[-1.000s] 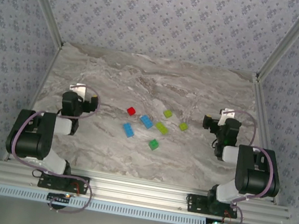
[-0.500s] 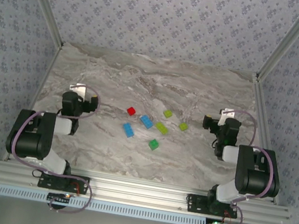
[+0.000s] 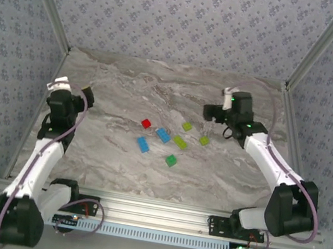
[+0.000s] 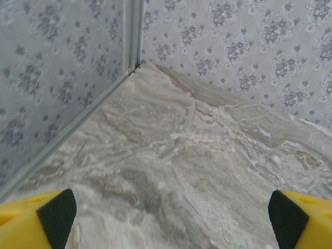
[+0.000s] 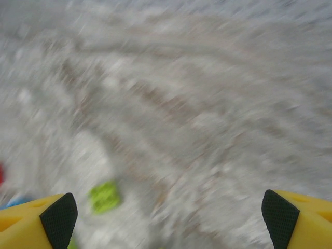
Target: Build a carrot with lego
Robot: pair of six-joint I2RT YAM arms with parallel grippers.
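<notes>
The lego lies loose in the middle of the table: a red brick [image 3: 146, 123], two light blue bricks [image 3: 163, 135] [image 3: 143, 144], lime bricks [image 3: 186, 126] [image 3: 179, 142] [image 3: 204, 140] and a green one [image 3: 171, 160]. None are joined; there is no carrot. My right gripper [image 3: 209, 112] hangs open just behind the lime bricks. In the blurred right wrist view, my right gripper [image 5: 168, 220] has a lime brick [image 5: 105, 196] near its left finger and nothing between the jaws. My left gripper [image 3: 87, 95] is open over bare table at the far left, well away from the bricks; in the left wrist view my left gripper [image 4: 168, 218] is open over marble.
The marble table [image 3: 159, 91] is walled by patterned panels at the back and sides, and a corner post [image 4: 134, 36] rises ahead of the left gripper. An aluminium rail [image 3: 152, 211] with both arm bases runs along the near edge.
Both arms have unfolded from their rest pose. The right gripper swung forward and left towards the lime bricks; the left one rose and moved outward to the left. The bricks have not moved.
</notes>
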